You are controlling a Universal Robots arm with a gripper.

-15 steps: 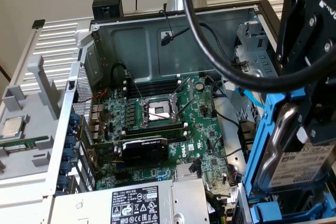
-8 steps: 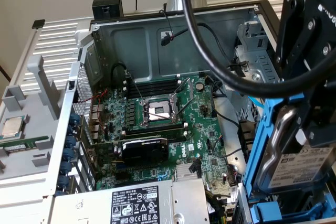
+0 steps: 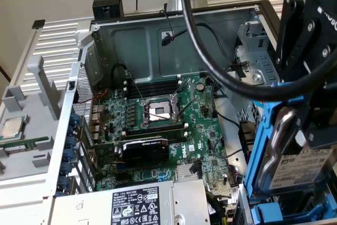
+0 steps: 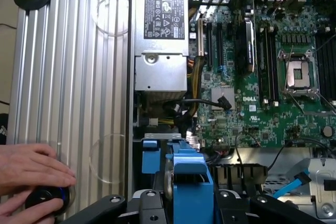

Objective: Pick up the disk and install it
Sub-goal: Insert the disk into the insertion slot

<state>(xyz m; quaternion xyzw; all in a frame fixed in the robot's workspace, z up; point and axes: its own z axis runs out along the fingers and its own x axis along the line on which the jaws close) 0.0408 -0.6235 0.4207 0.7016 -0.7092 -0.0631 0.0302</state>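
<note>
Stop 1, the exterior view's left: finding a grey tray (image 3: 31, 104) lying beside the open computer case (image 3: 158, 30), carrying a small square processor chip (image 3: 13, 127) and, just beside it, a narrow green memory stick (image 3: 23, 144).

Stop 2, the middle: looking down into the case, seeing the green motherboard (image 3: 205, 146) bearing an uncovered processor socket (image 3: 158, 110), a black graphics card (image 3: 145, 148) nearer the camera, and a silver power supply (image 3: 131, 204) at the near edge. Noticing a thick black cable (image 3: 210, 61) arcing across the foreground.

Stop 3, the exterior view's right: finding the hand (image 3: 308, 135) clenching the disk (image 3: 303, 169) from above by its upper end. Seeing it standing upright in its bright blue carrier (image 3: 260, 146), white barcode label facing the camera, hanging at the case's drive-bay corner, well apart from the tray.

Through the wrist view: seeing the blue carrier sitting between the 2 black fingers (image 4: 152, 211), with the motherboard and power supply beyond. Also spotting a person's fingertips (image 4: 63, 174) resting on a round black knob (image 4: 44, 200) beside a ribbed silver panel (image 4: 79, 77).
</note>
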